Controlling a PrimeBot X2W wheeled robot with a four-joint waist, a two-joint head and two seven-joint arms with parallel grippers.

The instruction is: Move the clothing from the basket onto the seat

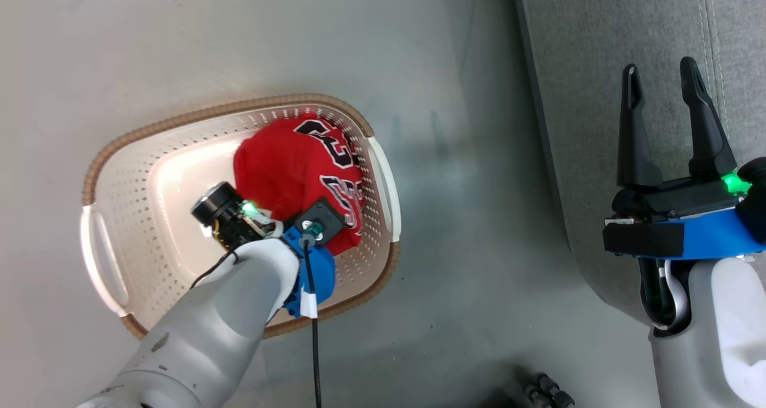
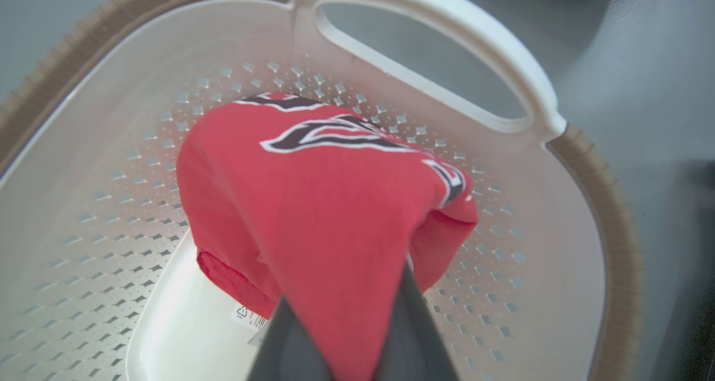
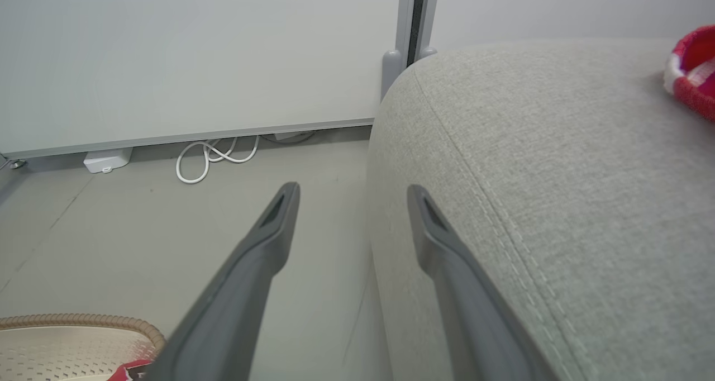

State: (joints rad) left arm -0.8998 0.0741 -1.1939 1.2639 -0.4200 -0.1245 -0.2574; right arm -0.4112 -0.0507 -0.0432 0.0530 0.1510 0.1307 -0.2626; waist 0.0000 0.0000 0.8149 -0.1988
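The cream basket [image 1: 119, 174] stands on the floor with a red jersey [image 1: 287, 163] bunched at its right end. My left arm [image 1: 239, 300] reaches down into it. In the left wrist view my left gripper [image 2: 346, 336] is shut on a fold of the jersey [image 2: 313, 202], and the cloth rises in a peak between the dark fingers [image 2: 416, 319]. My right gripper [image 1: 658, 67] hangs open and holds nothing, by the left edge of the grey seat [image 1: 598, 97]. A red garment with white bands [image 3: 692, 68] lies on the seat [image 3: 558, 174].
The basket's white handle [image 2: 447, 29] is just beyond the jersey. Grey floor [image 1: 467, 216] separates basket and seat. A white wall panel [image 3: 195, 51], a coiled white cable [image 3: 215, 155] and a small white box [image 3: 106, 160] lie beyond the seat's corner.
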